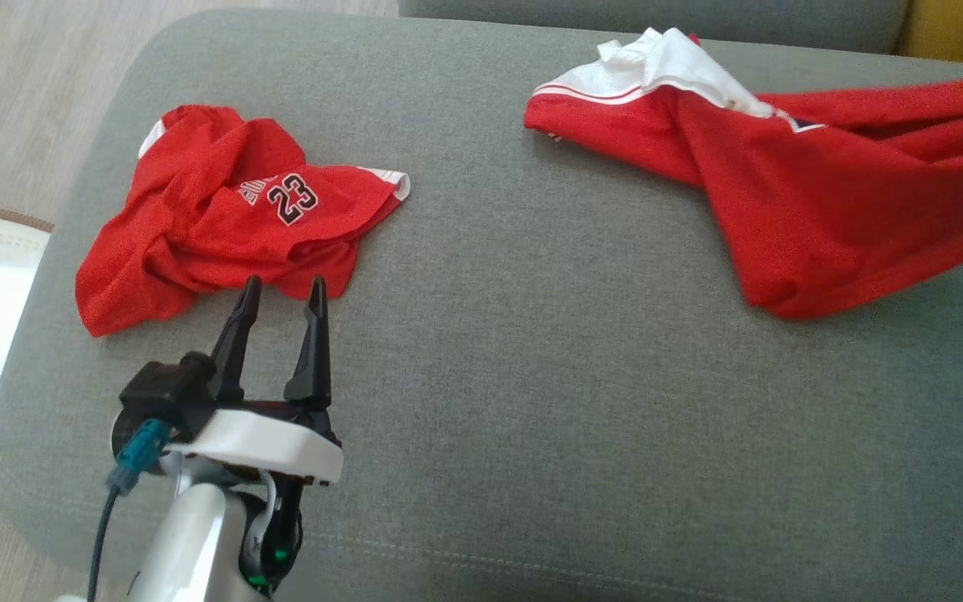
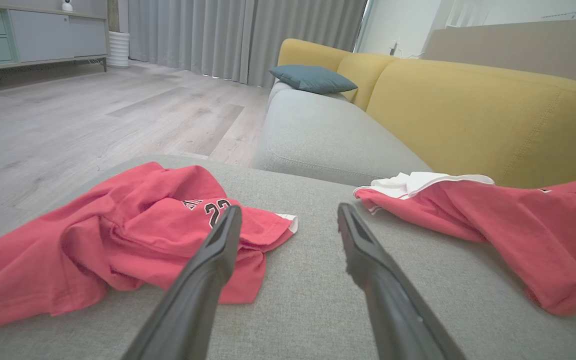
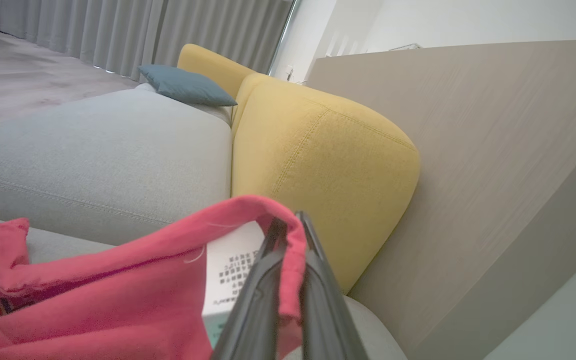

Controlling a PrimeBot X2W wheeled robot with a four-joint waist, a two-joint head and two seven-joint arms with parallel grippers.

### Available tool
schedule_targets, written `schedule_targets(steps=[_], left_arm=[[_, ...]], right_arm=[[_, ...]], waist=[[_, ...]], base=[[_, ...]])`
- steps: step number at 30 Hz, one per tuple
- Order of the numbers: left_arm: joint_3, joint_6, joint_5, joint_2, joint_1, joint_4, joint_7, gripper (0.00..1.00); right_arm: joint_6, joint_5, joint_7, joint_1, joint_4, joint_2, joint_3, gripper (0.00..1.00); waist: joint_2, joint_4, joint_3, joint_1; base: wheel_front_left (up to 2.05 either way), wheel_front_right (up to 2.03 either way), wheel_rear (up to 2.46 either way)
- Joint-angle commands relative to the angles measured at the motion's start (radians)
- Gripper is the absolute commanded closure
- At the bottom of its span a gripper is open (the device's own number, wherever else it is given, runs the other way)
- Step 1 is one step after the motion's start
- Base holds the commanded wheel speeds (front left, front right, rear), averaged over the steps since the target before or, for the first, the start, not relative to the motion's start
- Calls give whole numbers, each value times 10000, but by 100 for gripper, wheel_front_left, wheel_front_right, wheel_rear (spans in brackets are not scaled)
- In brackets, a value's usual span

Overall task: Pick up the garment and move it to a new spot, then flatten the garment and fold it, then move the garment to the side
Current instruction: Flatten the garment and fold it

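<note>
Head view, grey upholstered sofa seat (image 1: 532, 351): carries two red garments, well apart.
Head view, crumpled red jersey numbered 23 (image 1: 214, 226): lies bunched on the seat's left part.
Head view, red garment with white trim (image 1: 824, 209): lies on the seat's far right, white collar end towards the middle, cloth running out past the right edge.
Head view, left tool (image 1: 284, 284): fingers parted and holding nothing, tips at the jersey's near edge.
Left wrist view, left tool (image 2: 289, 210): wide open above the seat (image 2: 308, 300), one finger across the jersey (image 2: 118, 235), the trimmed garment (image 2: 518, 235) off to the other side.
Left wrist view, background: yellow sofa backrest (image 2: 468, 115), blue-grey cushion (image 2: 313, 79).
Right wrist view, right tool (image 3: 290, 222): closed tight, pinching the red garment's hem (image 3: 118, 300) beside a white printed care label (image 3: 230, 270).
Right wrist view, background: yellow backrest (image 3: 318, 165) just behind.
</note>
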Motion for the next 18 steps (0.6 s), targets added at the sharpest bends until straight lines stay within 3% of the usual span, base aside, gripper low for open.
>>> schedule_targets(steps=[1,2,11,18], left_arm=[[300,-10,136,12,-394,-269,-55,0],[296,-18,147,9,-400,-262,-55,0],[388,-60,216,-8,-470,-188,-55,0],[426,-18,198,-16,-289,-180,-55,0]], right_arm=[[65,-191,-172,-511,-223,0,56,83],[65,-348,-245,-639,-141,73,-47,0],[65,-754,-1013,-917,537,988,-361,0],[65,482,-1480,102,344,1443,800,0]], waist=[[-1,1,34,0],[-1,-7,52,0],[-1,-264,-3,0],[-1,-625,-395,0]], base=[[0,0,0],[0,0,0],[0,0,0],[0,0,0]])
